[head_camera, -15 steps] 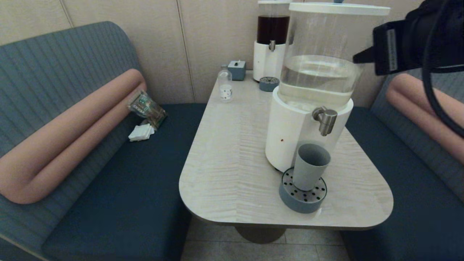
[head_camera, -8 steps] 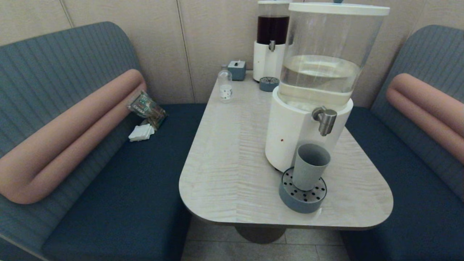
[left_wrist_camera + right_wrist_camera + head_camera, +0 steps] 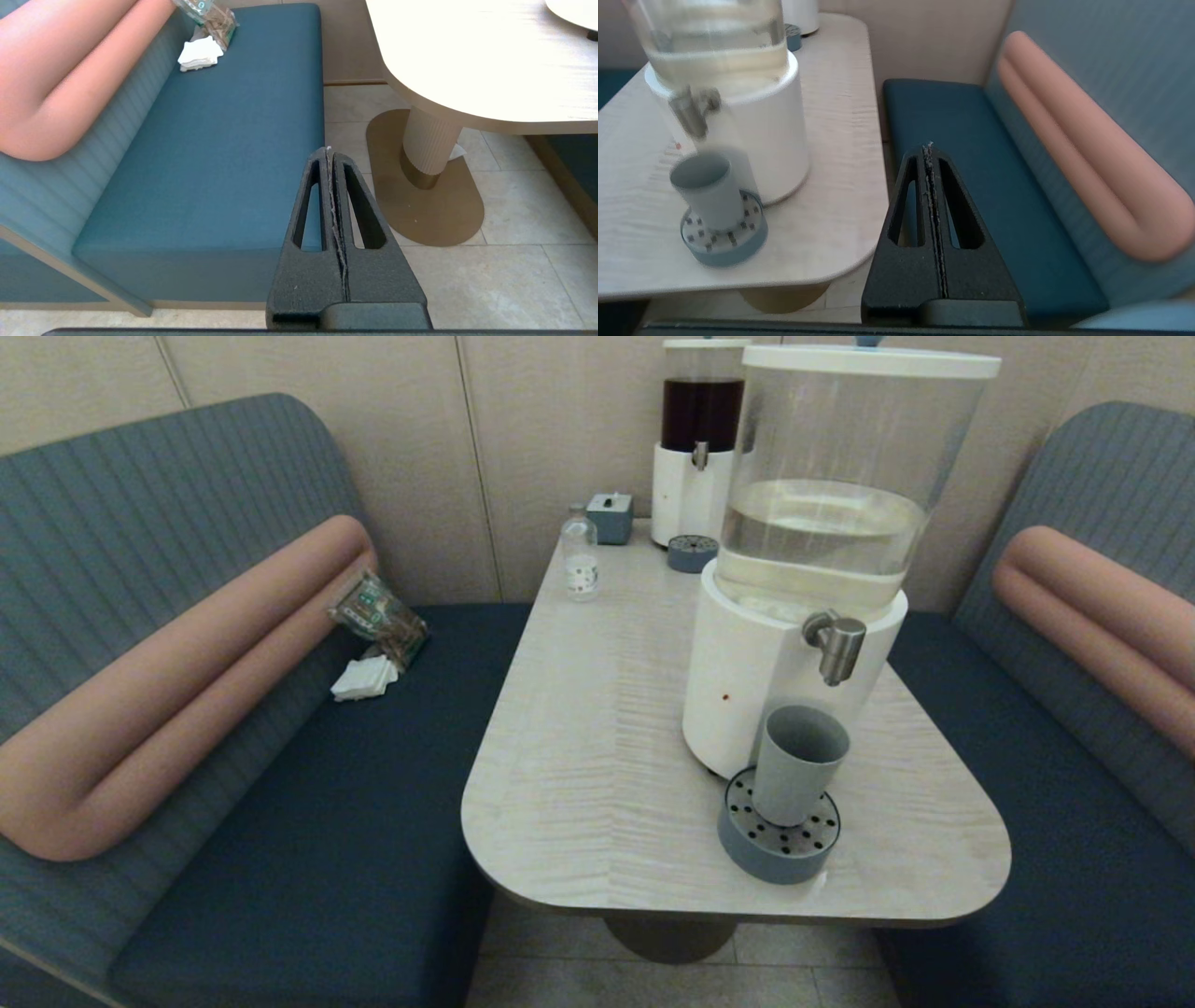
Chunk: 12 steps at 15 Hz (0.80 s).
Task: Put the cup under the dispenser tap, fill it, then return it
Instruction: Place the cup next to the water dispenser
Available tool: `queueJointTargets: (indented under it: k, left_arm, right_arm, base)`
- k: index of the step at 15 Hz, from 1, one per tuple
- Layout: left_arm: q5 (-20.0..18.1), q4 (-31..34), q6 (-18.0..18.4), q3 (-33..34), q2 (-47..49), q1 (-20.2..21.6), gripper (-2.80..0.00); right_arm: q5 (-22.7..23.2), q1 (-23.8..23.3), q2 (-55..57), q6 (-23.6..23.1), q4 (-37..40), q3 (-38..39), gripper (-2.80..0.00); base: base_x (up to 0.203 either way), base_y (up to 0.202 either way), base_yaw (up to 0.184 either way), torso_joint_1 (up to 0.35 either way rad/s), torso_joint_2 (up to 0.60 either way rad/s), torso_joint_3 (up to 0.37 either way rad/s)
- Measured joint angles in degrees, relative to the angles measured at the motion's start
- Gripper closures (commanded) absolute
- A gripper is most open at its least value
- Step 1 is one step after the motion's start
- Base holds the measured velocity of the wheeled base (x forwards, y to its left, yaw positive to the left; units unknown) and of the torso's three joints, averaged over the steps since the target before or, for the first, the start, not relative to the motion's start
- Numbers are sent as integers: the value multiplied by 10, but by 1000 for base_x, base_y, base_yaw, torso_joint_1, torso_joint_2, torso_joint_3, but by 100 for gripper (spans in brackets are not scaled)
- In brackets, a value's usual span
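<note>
Table [image 3: 597, 728]: pale wood. Dispenser [image 3: 794, 644]: clear tank, white base; tap [image 3: 837, 645] above cup. Drip tray [image 3: 778, 840]: round, perforated. Cup [image 3: 798, 763]: upright on tray, under tap; likely light, rigid, smooth; grasp mid-wall from the side. Left gripper [image 3: 331, 161]: closed, empty, low beside seat. Right gripper [image 3: 930, 156]: closed, empty, off table's right edge.

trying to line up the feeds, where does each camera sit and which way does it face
Head: high, looking down on the table; cup under the dispenser tap; no arm shows.
Left wrist: low, facing bench and floor; shut left gripper.
Right wrist: off the table's right, facing the dispenser; shut right gripper.
Head and right wrist share the cup.
</note>
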Motion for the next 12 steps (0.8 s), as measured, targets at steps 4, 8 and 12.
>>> queueJointTargets:
  k: [4,8,12]
  left_arm:
    - [0,0,0,0,0,0,0]
    - [0,0,0,0,0,0,0]
    - [0,0,0,0,0,0,0]
  right_arm:
    - [-19,-28,-126,34,2,94,0]
    - [-16,-6,-185,37,25,126,0]
    - [-14,0,-276,8,21,202,0]
  base:
    - [0,0,0,0,0,0]
    - [0,0,0,0,0,0]
    - [0,0,0,0,0,0]
